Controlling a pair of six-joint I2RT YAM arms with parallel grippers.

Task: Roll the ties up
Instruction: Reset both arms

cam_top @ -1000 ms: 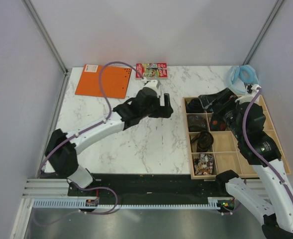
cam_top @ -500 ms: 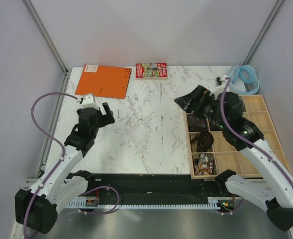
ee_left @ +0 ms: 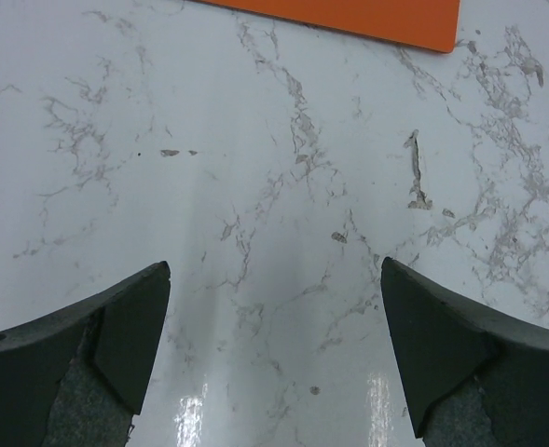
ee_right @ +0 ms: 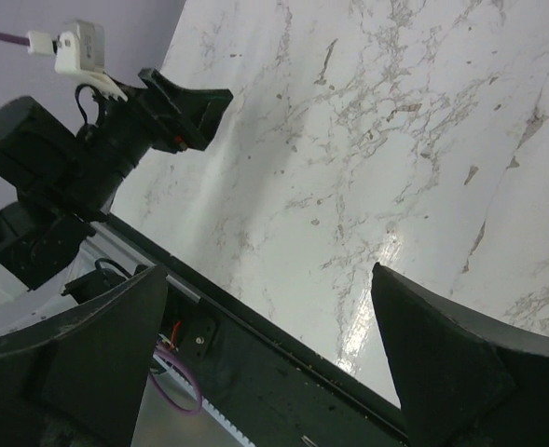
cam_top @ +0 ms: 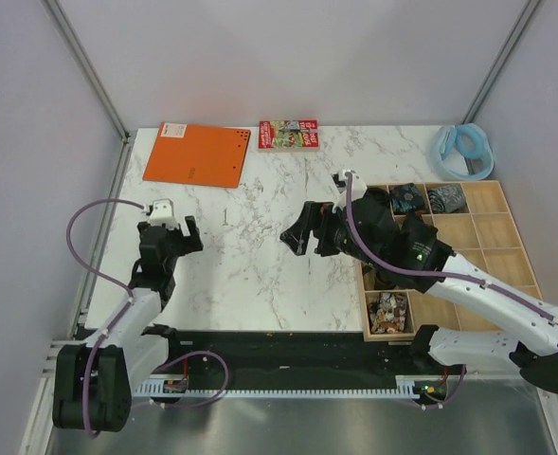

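Several coiled ties lie in the wooden tray at the right: a dark blue one, a grey one, a flowered one, and a dark one partly hidden under my right arm. My right gripper is open and empty above bare marble at the table's middle; its wrist view shows the table, its front edge and my left arm and gripper. My left gripper is open and empty over the left side of the table, above bare marble. No unrolled tie is in view.
An orange notebook lies at the back left, and its edge shows in the left wrist view. A colourful booklet lies at the back middle. A pale blue ring sits at the back right. Grey walls enclose the table.
My left arm has drawn back from the table's middle to the near left. My right arm has swung from over the tray to the table's middle.
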